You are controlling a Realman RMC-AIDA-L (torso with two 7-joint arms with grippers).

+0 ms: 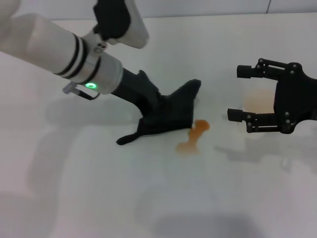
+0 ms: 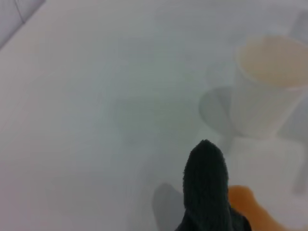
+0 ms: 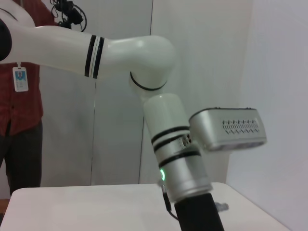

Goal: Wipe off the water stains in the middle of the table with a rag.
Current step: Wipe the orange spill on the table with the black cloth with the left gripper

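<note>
Table (rag beside water stains)

Table: rag, water stains, cup.

Head cam looks down over table; left wrist cam close above rag, shared with head view; right wrist cam faces left arm.

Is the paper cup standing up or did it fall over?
Standing up. The paper cup sits upright on the table with its round opening facing up, beyond the rag and the orange puddle.
</note>
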